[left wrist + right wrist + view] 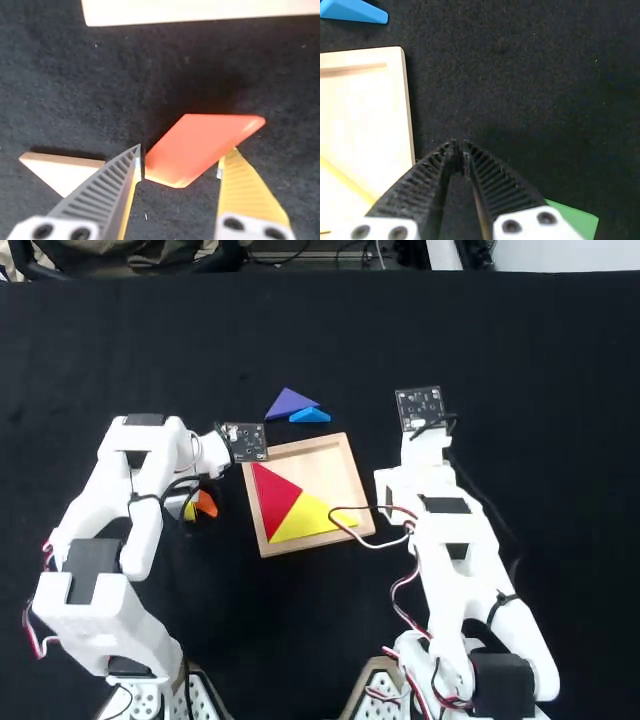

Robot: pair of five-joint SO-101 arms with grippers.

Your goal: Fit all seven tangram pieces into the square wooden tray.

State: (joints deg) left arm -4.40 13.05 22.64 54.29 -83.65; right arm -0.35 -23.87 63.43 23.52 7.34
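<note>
Your left pincer (pixel 181 155) is still open around the orange parallelogram (pixel 200 142), a tip on each side and the piece's long axis running across the gap. A pale triangle (pixel 60 172) lies on the table beside it. The wooden tray (pixel 335 455) sits just to the right, so this arm is the nearer one. The red triangle (pixel 270 490) and yellow triangle (pixel 310 515) fill its near-left half, so aim for the bare far-right part. The purple triangle (pixel 290 402) and blue triangle (pixel 310 416) lie beyond the tray. Your right pincer (pixel 459 150) is closed and empty right of the tray, over a green piece (pixel 575 217).
</note>
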